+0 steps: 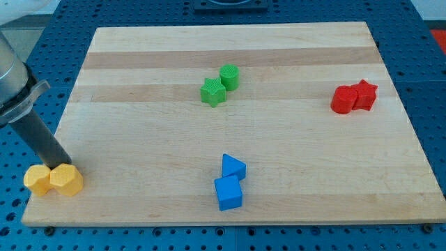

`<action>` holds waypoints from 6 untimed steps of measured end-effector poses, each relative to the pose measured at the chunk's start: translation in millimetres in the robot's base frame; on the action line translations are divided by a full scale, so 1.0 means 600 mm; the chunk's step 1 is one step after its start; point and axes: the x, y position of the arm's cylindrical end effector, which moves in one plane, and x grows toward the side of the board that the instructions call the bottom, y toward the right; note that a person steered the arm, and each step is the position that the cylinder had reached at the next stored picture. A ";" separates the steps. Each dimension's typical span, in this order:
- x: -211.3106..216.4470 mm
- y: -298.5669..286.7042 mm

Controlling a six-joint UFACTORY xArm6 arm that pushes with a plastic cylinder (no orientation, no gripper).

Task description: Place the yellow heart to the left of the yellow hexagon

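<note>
The yellow hexagon [67,180] lies at the board's lower left corner. The yellow heart [37,180] touches it on the view's left, right at the board's left edge. My tip [58,165] stands just above the seam between the two yellow blocks, touching or nearly touching both. The dark rod slants up from there to the view's upper left.
A green star [212,92] and a green cylinder [229,76] sit together at top centre. A red cylinder [342,100] and a red star [364,95] touch at the right. A blue triangle [234,167] and a blue cube [228,193] sit at bottom centre. The wooden board [139,139] lies on a blue perforated table.
</note>
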 end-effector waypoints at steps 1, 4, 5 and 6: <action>-0.060 0.039; -0.261 0.181; -0.477 0.295; -0.554 0.513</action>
